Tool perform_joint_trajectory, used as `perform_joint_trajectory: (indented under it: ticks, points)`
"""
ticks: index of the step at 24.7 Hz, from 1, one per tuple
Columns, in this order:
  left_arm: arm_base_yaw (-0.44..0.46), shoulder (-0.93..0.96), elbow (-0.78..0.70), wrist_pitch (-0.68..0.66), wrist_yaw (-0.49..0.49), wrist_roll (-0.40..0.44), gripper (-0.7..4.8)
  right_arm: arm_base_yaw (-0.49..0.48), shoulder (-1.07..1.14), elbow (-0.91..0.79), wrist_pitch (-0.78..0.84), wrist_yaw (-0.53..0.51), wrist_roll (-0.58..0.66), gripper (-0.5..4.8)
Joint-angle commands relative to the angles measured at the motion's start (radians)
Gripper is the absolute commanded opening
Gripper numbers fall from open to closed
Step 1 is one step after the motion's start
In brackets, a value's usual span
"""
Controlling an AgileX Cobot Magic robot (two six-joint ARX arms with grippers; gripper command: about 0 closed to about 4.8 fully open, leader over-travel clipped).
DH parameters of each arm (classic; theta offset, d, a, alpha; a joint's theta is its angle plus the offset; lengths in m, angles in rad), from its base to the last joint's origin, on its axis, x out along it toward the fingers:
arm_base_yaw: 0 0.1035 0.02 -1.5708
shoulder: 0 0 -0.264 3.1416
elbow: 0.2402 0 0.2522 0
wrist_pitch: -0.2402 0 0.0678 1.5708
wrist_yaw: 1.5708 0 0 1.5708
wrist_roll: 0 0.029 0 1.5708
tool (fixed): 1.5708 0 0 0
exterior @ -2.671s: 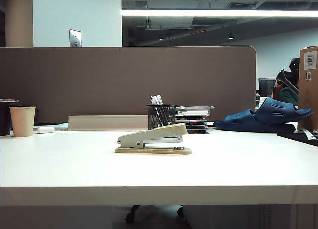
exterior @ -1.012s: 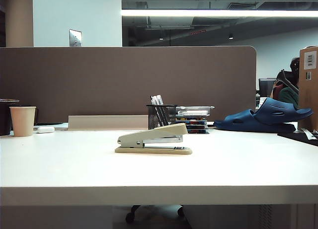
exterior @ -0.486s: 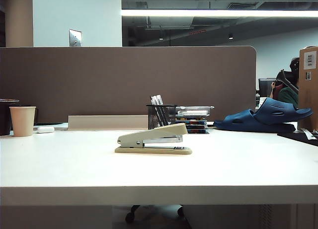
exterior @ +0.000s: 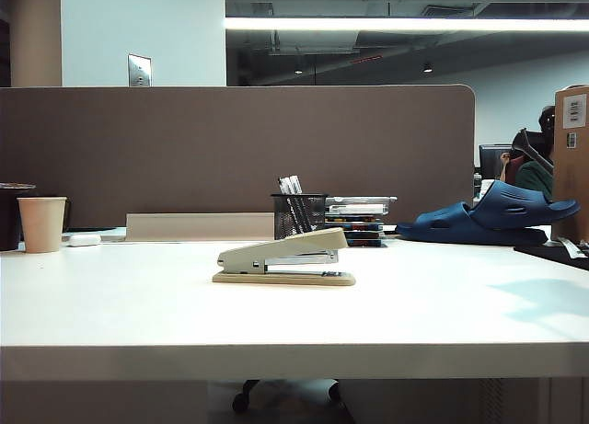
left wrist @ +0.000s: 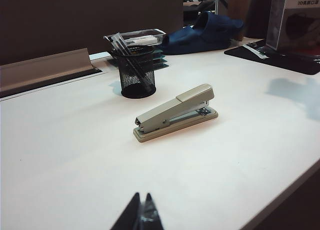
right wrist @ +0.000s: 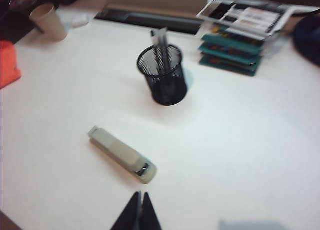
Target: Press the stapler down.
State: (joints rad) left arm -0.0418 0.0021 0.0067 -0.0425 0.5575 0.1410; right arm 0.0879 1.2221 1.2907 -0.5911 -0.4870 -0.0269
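Here the stapler lies flat on the white worktop, alone and untouched, its sloped top arm raised above the silver magazine. Just behind the stapler stands a black mesh pen holder with pens in it, and beside that holder, farther from the stapler, sits a stack of trays. A paper cup stands well apart from the stapler at the worktop's far edge, and blue slippers rest well off on the stapler's opposite side.

The left end effector hangs above the bare worktop, well short of the stapler, its fingertips pinched together on nothing. The right end effector moves high above the worktop, still well away from the stapler, its fingers likewise closed on nothing.
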Motion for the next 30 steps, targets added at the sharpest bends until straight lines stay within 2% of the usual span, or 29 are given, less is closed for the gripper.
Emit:
perform_joint_trajectory:
  ticks: [1,11,21,30]
  points:
    - [0.0,0.0,0.002,0.006,0.002,0.001,-0.05,0.059,0.072,0.008,0.099,-0.005,0.0,-0.09]
    - [0.0,0.0,0.002,0.006,-0.015,0.001,-0.05,0.182,0.307,0.009,0.278,-0.006,0.001,-0.09]
    - [0.0,0.0,0.002,0.005,-0.023,0.001,-0.05,0.219,0.463,0.009,0.386,-0.039,0.005,-0.09]
    - [0.0,0.0,0.002,0.003,-0.022,0.001,-0.06,0.248,0.557,0.009,0.409,-0.04,0.005,-0.09]
